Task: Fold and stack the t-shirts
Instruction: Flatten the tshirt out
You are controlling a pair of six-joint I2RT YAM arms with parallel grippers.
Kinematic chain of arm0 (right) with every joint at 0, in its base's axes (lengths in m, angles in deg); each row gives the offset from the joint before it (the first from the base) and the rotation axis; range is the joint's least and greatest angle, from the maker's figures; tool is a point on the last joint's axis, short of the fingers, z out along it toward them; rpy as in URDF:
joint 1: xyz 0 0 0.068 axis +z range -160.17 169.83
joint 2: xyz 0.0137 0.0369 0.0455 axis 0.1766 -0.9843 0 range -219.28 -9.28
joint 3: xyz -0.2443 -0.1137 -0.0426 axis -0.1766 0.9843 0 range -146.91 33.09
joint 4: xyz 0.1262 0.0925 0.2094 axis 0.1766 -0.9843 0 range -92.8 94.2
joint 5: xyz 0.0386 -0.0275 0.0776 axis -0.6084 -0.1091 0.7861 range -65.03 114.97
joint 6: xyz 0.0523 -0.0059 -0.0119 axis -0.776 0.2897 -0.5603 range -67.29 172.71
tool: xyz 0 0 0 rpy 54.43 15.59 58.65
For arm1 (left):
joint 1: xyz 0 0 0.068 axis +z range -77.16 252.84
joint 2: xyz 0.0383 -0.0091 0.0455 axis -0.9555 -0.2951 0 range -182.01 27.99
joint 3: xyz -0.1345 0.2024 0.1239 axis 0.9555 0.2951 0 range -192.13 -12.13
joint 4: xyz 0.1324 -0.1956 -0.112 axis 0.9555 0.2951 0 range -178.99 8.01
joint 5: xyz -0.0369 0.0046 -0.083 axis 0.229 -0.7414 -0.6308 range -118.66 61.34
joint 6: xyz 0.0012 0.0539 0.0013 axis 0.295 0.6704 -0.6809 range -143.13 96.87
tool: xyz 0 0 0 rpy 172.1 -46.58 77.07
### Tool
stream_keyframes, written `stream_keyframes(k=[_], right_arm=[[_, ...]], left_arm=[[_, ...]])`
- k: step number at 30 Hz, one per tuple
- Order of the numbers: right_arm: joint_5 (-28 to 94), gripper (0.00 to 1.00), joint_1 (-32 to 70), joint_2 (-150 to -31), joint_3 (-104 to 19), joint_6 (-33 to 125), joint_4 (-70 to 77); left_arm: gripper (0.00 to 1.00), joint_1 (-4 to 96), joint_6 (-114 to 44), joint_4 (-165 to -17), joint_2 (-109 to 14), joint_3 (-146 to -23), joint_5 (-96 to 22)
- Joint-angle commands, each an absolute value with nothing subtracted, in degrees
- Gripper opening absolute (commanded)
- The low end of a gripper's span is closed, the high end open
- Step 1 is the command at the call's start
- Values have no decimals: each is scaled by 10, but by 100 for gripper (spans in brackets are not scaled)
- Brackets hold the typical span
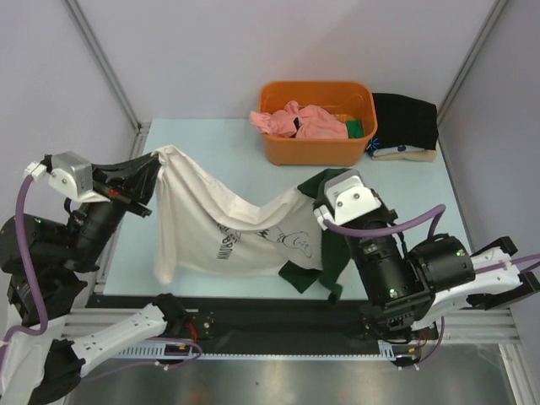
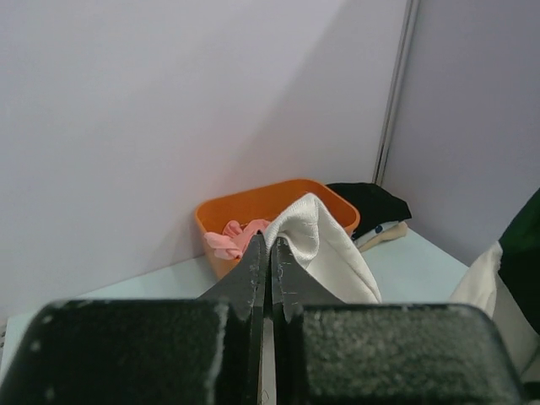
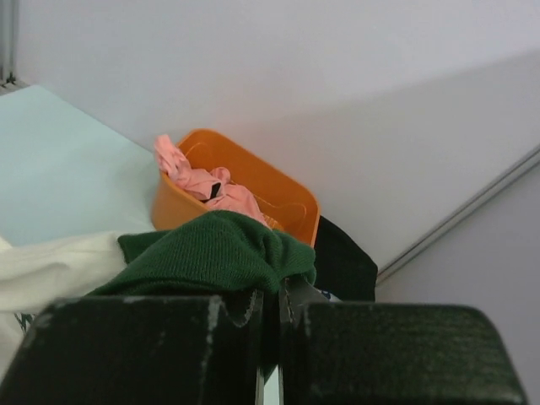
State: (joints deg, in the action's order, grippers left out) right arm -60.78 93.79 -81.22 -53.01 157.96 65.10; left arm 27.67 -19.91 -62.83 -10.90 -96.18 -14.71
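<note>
Where it sags over the tabletop (image 1: 219,160), the cream t-shirt (image 1: 228,224) is clamped at both ends. The left gripper (image 2: 268,249) is closed on cream cloth, and the right gripper (image 3: 272,291) is closed on the dark green sleeve (image 3: 211,253). A pink t-shirt (image 1: 297,121) lies in the orange bin (image 1: 316,150).

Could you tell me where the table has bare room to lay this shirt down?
Bare table lies at the back left, between the cream shirt and the orange bin; a smaller patch sits right of the right hand, in front of the black shirt. The middle is crowded with hanging cloth.
</note>
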Motion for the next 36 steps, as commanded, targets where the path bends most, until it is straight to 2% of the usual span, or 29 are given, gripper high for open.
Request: stream_keyframes(k=[1, 2, 4, 5, 6, 7, 8, 9, 10, 12, 14, 15, 16, 18, 20, 21, 22, 23, 24, 25, 26, 27, 28, 29, 31, 32, 36], right_arm=[[-631, 0, 899, -818, -579, 1570, 704], [-621, 0, 876, -805, -581, 1556, 686], [-586, 0, 838, -773, -583, 1322, 533], [-557, 0, 786, -752, -636, 1150, 142], [-501, 0, 741, -746, -699, 962, -97], [-329, 0, 654, -758, -749, 714, -250], [-254, 0, 483, -766, -771, 678, -352], [-188, 0, 409, -795, -778, 638, -394], [-64, 0, 341, -805, -764, 624, -406], [-3, 0, 238, -827, -717, 591, -410], [43, 0, 190, -847, -675, 565, -371], [82, 0, 121, -852, -635, 549, -357], [171, 0, 76, -872, -623, 530, -346], [271, 0, -31, -904, -602, 468, -322], [301, 0, -77, -977, -614, 430, -316], [318, 4, -97, -1006, -638, 423, -311], [330, 14, -117, -1061, -659, 421, -308], [337, 33, -124, -1095, -685, 419, -310], [328, 42, -125, -1127, -724, 422, -318], [318, 51, -123, -1192, -812, 426, -372], [304, 52, -120, -1215, -868, 428, -410], [280, 52, -117, -1227, -904, 434, -441], [268, 54, -105, -1228, -918, 437, -466], [256, 56, -103, -1195, -895, 440, -463], [251, 59, -85, -1132, -809, 438, -409], [263, 60, -79, -1102, -713, 432, -391], [324, 60, -69, -934, -468, 381, -317]], left_arm=[[0, 280, -209, -603, -137, -988, -129], [0, 280, -207, -597, -151, -994, -112], [0, 280, -209, -594, -191, -998, -69], [1, 280, -214, -594, -203, -999, -62], [0, 280, -225, -599, -215, -998, -56], [0, 280, -228, -604, -229, -995, -49], [0, 284, -228, -610, -237, -991, -44], [0, 290, -243, -615, -246, -986, -41], [0, 298, -248, -617, -253, -986, -41], [0, 332, -265, -628, -277, -973, -60], [0, 385, -280, -638, -296, -957, -101], [0, 406, -294, -642, -306, -945, -116], [0, 447, -302, -643, -318, -939, -129], [0, 489, -326, -649, -361, -916, -175], [0, 558, -353, -646, -434, -912, -218], [0, 577, -359, -648, -463, -918, -231], [0, 609, -364, -649, -502, -928, -241], [1, 622, -372, -651, -539, -944, -251], [2, 633, -375, -619, -637, -1014, -278], [20, 650, -377, -583, -689, -1070, -297], [35, 653, -380, -534, -738, -1136, -314], [49, 653, -382, -434, -815, -1260, -313], [65, 652, -387, -408, -826, -1293, -314], [71, 651, -396, -406, -817, -1272, -316], [100, 649, -406, -473, -732, -1193, -318], [100, 649, -418, -495, -705, -1152, -320], [100, 650, -432, -553, -590, -959, -303]])
